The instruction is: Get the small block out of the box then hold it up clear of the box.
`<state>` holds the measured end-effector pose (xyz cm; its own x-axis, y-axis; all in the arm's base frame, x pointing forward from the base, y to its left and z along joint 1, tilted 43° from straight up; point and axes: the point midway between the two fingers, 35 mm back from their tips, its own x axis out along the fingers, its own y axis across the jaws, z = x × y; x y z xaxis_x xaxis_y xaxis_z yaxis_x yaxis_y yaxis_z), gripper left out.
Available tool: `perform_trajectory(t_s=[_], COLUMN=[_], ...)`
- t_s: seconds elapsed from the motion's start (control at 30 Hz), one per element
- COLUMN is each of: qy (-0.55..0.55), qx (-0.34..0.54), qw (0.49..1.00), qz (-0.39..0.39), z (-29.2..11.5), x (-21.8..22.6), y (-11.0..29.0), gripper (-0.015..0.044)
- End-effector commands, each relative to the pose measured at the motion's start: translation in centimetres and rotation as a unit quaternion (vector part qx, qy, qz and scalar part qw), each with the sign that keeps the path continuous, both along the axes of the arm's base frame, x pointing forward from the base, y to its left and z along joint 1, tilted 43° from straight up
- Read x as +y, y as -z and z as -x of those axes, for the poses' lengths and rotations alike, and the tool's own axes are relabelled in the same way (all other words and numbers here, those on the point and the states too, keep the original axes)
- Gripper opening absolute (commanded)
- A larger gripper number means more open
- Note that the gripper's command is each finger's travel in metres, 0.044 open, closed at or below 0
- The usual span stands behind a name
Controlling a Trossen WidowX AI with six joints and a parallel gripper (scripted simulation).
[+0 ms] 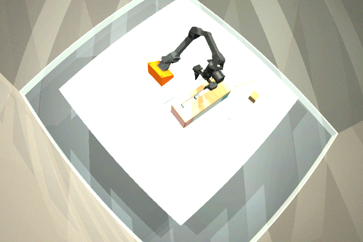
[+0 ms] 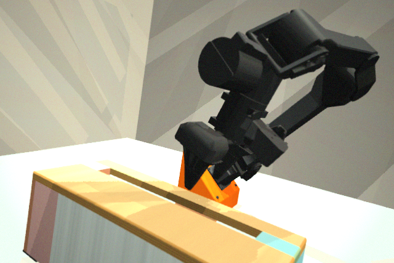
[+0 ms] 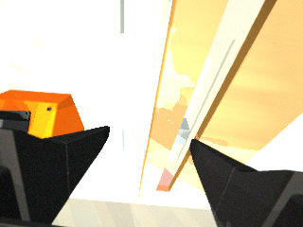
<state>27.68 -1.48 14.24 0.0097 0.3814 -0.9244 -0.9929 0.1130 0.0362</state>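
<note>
The pincer [image 3: 149, 142] is spread wide with nothing in it; its two dark fingers stand far apart in the wrist view. It hangs over the box [image 1: 202, 103], near the box's end that points to the right corner of the table [image 1: 117, 122]; it points down at the long slot [image 2: 181, 198] in the box's tan top.

The box sits near the middle of the table; it has a pink end [image 2: 39, 215], a pale see-through front [image 2: 95, 238] and a light blue patch [image 2: 275, 244] at the other end. Through the slot, in the wrist view, a small grey thing [image 3: 184, 129] shows inside the box; this may be the block, but it is too small to be sure.

The arm [image 1: 202, 43] bends up and over from its orange base [image 1: 159, 72], which stands just past the box, toward the far corner; a small tan cube [image 1: 253, 96] lies on the table apart from the box, toward the right corner.
</note>
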Motion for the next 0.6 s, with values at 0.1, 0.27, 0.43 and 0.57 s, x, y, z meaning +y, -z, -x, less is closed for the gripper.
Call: perform_trajectory(t_s=[0.1, 0.27, 0.43, 0.57], qy=[-0.001, -0.001, -0.001, -0.001], qx=[0.002, 0.002, 0.002, 0.002], qw=[1.000, 1.000, 1.000, 1.000], qz=[-0.003, -0.003, -0.003, -0.003], z=[0.0, -0.1, -0.1, -0.1], x=[1.0, 1.5, 1.9, 2.3], y=[1.1, 1.7, 2.4, 2.9], gripper=[0.0400, 0.0400, 0.0400, 0.0400])
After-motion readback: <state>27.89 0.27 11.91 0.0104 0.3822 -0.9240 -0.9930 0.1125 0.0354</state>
